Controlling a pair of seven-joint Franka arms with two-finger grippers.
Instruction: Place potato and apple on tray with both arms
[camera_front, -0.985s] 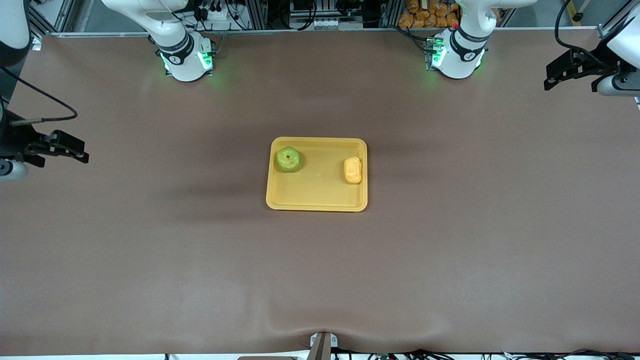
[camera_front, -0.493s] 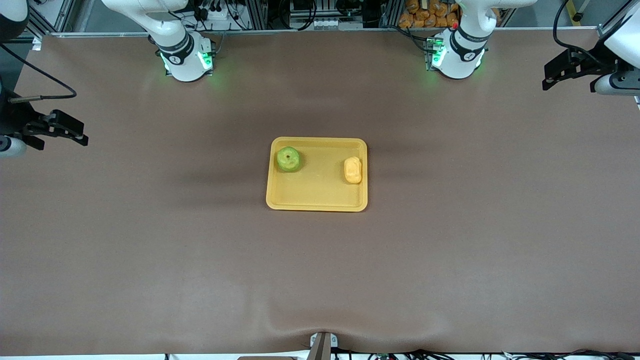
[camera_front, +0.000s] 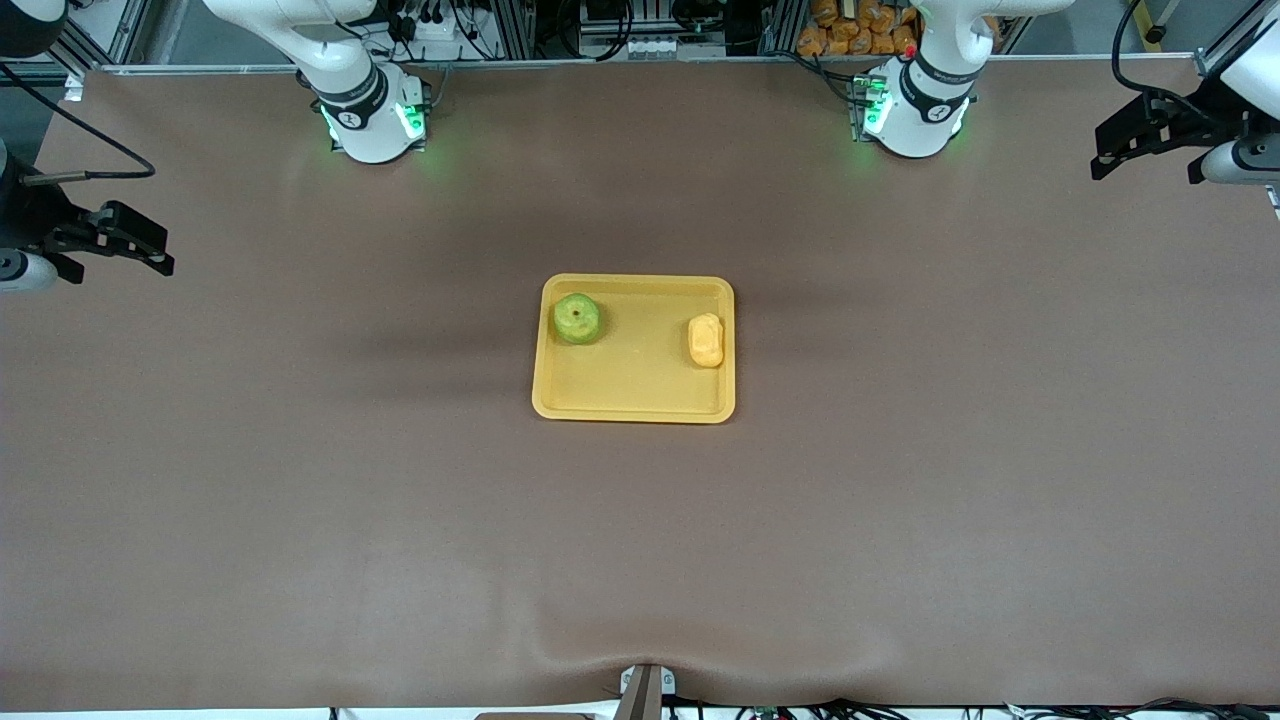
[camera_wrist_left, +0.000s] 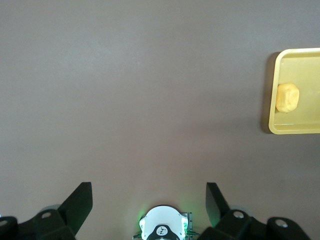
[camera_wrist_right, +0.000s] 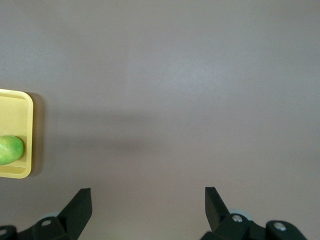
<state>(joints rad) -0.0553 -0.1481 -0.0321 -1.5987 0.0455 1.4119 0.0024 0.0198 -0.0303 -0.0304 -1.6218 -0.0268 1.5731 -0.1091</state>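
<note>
The yellow-orange tray (camera_front: 640, 388) lies at the middle of the table. The green apple (camera_front: 577, 318) sits in it at the right arm's end, and the yellow potato (camera_front: 706, 340) at the left arm's end. My right gripper (camera_front: 150, 246) is open and empty over the table's edge at the right arm's end. My left gripper (camera_front: 1106, 150) is open and empty over the left arm's end. The left wrist view shows open fingers (camera_wrist_left: 80, 201), the potato (camera_wrist_left: 287, 97) and the tray (camera_wrist_left: 274, 127). The right wrist view shows open fingers (camera_wrist_right: 80, 204), the apple (camera_wrist_right: 10, 150) and the tray (camera_wrist_right: 27, 169).
The brown table cover (camera_front: 640, 560) surrounds the tray. The arm bases (camera_front: 372, 118) (camera_front: 915, 115) glow green along the edge farthest from the front camera. The left arm's base (camera_wrist_left: 162, 230) shows between the left gripper's fingers.
My right gripper has moved away from the front camera along the table's end, still open and empty. My left gripper has barely shifted. The apple and potato have not moved.
</note>
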